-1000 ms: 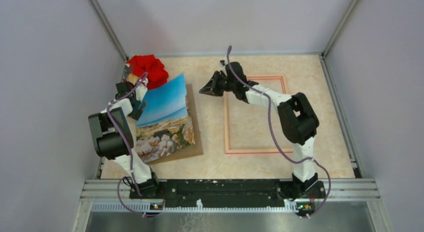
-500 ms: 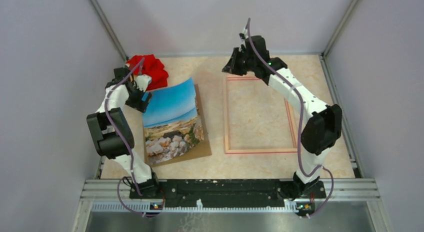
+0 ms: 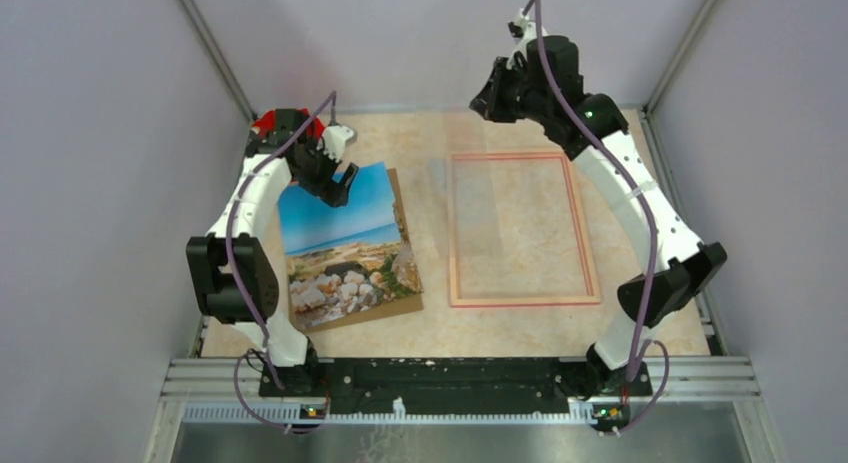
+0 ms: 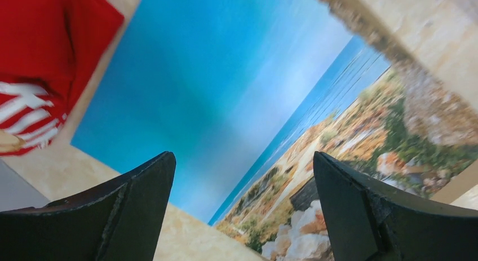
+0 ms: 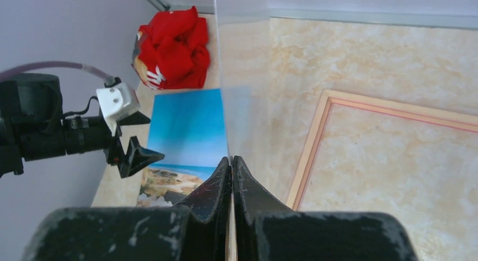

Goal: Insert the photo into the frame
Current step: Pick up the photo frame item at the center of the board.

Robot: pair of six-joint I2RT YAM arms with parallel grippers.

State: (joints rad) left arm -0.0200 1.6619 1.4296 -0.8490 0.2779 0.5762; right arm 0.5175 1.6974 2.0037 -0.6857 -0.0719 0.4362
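Left of the frame (image 3: 520, 301), the photo (image 3: 345, 248) lies on the backing board (image 3: 405, 301).
Your left gripper (image 3: 335, 191) hangs spread wide over its sky end; your right gripper (image 5: 231, 159) pinches a clear sheet (image 5: 242, 75).

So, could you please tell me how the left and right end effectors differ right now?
The left end effector is wide open and holds nothing; the right end effector is shut, pinching what looks like a clear sheet. The left end effector hovers over the sky end of the photo; the right end effector is raised near the far end of the frame. Both are black, with two fingers.
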